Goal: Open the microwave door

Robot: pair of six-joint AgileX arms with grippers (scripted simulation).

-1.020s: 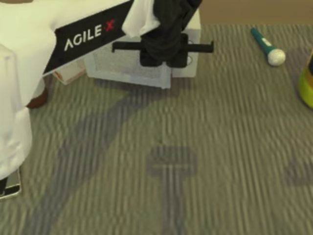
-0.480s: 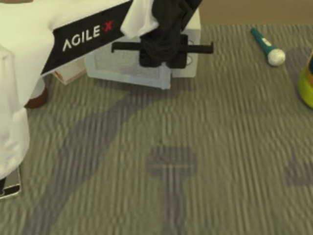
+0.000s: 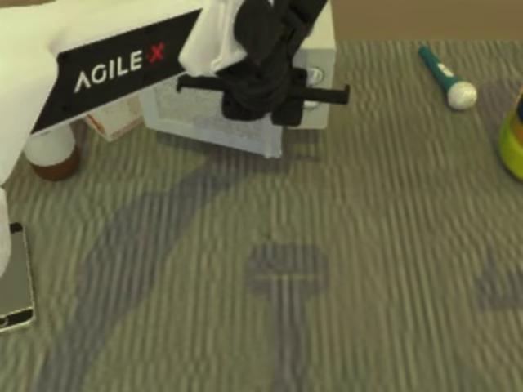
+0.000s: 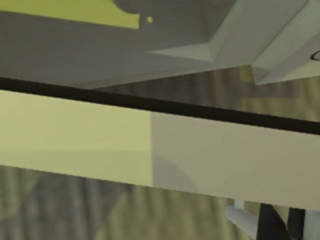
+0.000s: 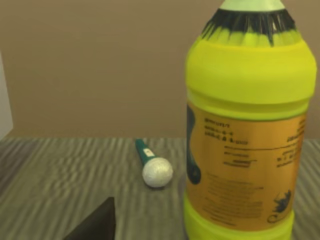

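Left gripper (image 3: 263, 98) at the microwave door (image 3: 204, 114) (slightly ajar); finger state cannot be told. Probably light, stiff, hinged; best taken at free edge.

Table surface (image 3: 368, 245) — ribbed, matt woven cloth look. Microwave door (image 3: 214, 114) — matt white frame, grey speckled mesh window. Yellow bottle (image 5: 245, 125): smooth, glossy plastic.
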